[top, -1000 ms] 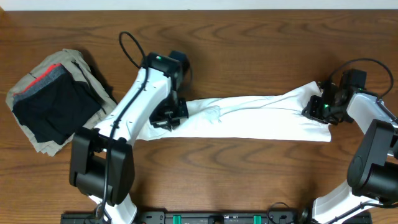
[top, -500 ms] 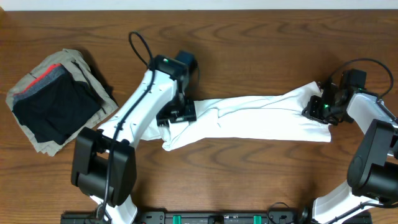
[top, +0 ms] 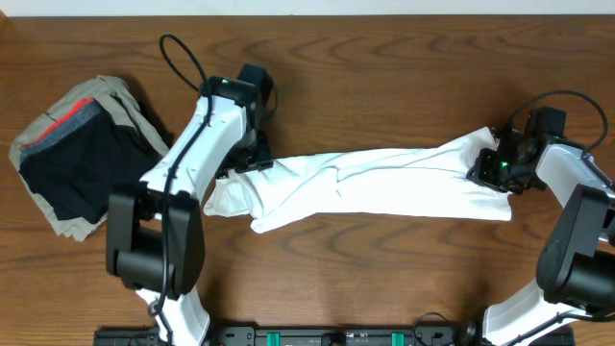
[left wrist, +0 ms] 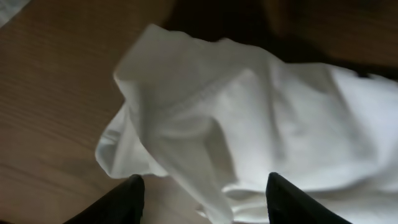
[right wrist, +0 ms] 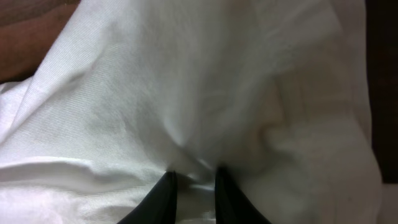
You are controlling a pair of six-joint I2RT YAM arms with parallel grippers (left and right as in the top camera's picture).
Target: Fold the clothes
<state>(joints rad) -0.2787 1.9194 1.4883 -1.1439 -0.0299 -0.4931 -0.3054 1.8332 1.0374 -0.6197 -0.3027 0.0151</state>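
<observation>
Your right jaws are clamped on a fold of the white T-shirt (right wrist: pixel 186 93) at its right end. Your left jaws stand apart, just over the bunched left end. The T-shirt lies as a long wrinkled band across the bench (top: pixel 384 77), between both arms. A pile of folded garments (top: pixel 77 159) sits at the far left, apart from the T-shirt.

- Overhead, we look straight down on the wooden table (top: pixel 384 259) from well above, taking in both arms (top: pixel 197 144) and the whole white T-shirt (top: pixel 384 183).
- The left wrist view looks down, close, on what seems that shirt's left end.
- The right wrist view sits nearer still; the shirt's right end nearly fills it.
</observation>
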